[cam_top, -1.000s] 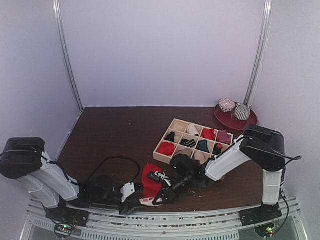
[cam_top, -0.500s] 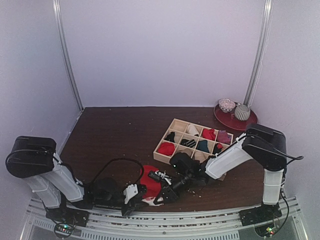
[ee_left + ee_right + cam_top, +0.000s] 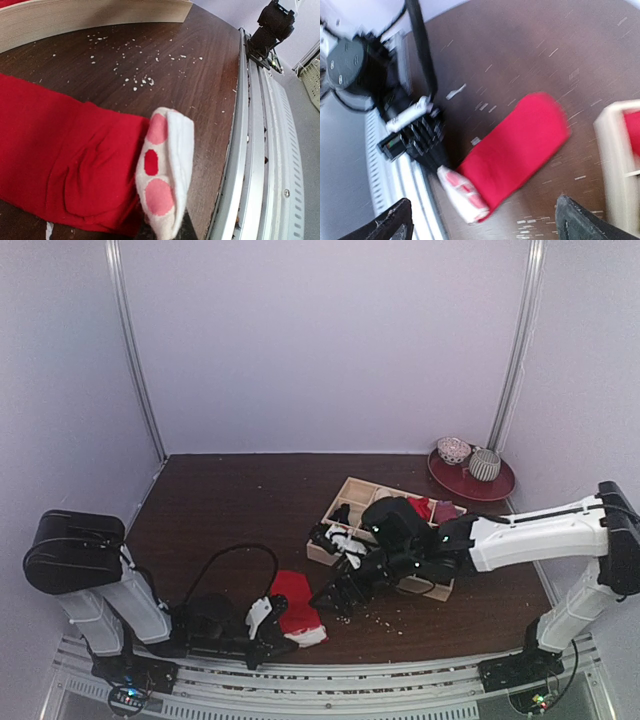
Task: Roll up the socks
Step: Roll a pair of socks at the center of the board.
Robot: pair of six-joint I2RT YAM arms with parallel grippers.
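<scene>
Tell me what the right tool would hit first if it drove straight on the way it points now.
Most likely the red sock lying on the table: it sits roughly centred ahead of the open right tool. Depth is unclear, though.

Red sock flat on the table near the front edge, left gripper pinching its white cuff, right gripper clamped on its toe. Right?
Wrong on the right gripper: it is open and clear of the red sock, as the right wrist view shows. The rest holds: sock flat on the table, left gripper pinching the white cuff.
</scene>
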